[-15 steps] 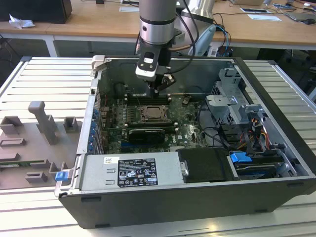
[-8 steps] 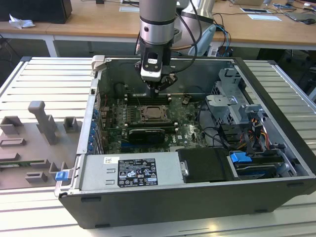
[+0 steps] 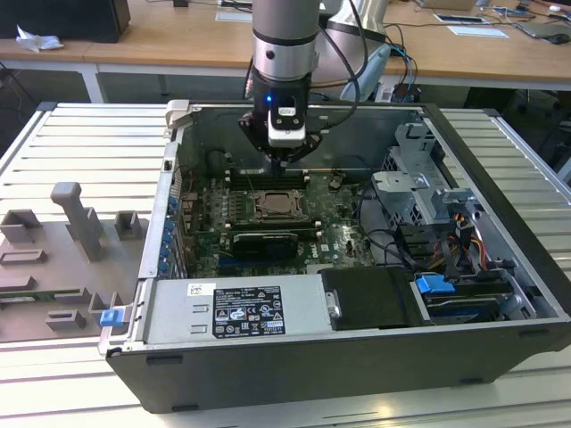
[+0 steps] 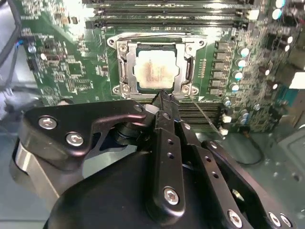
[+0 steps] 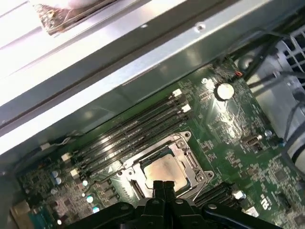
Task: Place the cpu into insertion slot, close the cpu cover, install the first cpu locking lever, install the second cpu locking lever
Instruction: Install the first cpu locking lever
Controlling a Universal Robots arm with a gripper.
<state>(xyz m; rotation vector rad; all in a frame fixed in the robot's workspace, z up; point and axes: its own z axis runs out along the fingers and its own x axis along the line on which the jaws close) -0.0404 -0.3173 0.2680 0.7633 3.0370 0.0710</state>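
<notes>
The gripper [image 4: 162, 98] hung just beside the cpu [image 4: 153, 71], clenched shut with nothing seen in it. The cpu lay in the motherboard [image 4: 71, 67] slot, and the cover [image 4: 125, 67] lay flat around it.

The arm [image 3: 284, 45] is a fat silver tube with a little blue light [image 3: 268, 100]. The gripper [image 4: 162, 97] is black with shiny round screws [image 4: 171, 194].

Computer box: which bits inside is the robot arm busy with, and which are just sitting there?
Job things: the cpu, seated; the cpu cover framing it; the gripper at their edge.
Just there: memory slots; dark expansion card; power supply; grey fixtures on the exterior view's left.
</notes>
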